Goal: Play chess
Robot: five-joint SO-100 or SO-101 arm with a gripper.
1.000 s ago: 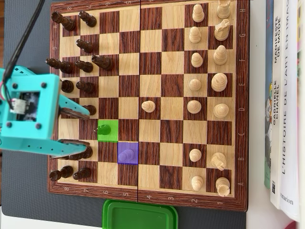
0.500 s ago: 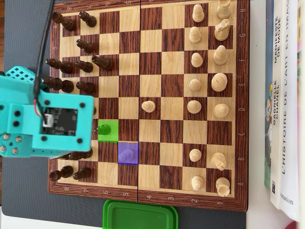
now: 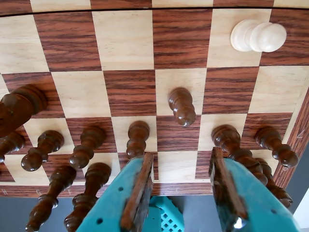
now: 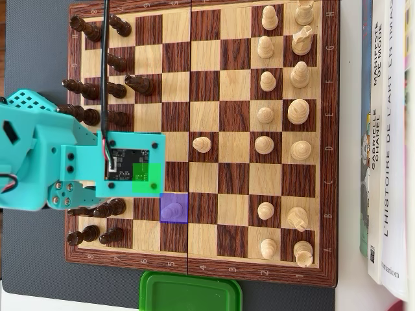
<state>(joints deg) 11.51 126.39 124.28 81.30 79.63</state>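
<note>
Hovering above the chessboard (image 4: 259,175), the arm's fingers (image 3: 137,191) stand apart before a dark pawn (image 3: 182,106).

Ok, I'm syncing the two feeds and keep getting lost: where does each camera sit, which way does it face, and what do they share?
Wrist view: rides on the arm behind the claw, looking steeply down at the board, tilted back toward the dark pieces and the arm's base; both teal fingers show at the bottom, apart.
Overhead view: fixed above, looking straight down at the chessboard, books and green lid; the teal arm covers the left squares.
Shared: the same board and dark pieces; the advanced dark pawn is hidden under the arm overhead.
</note>
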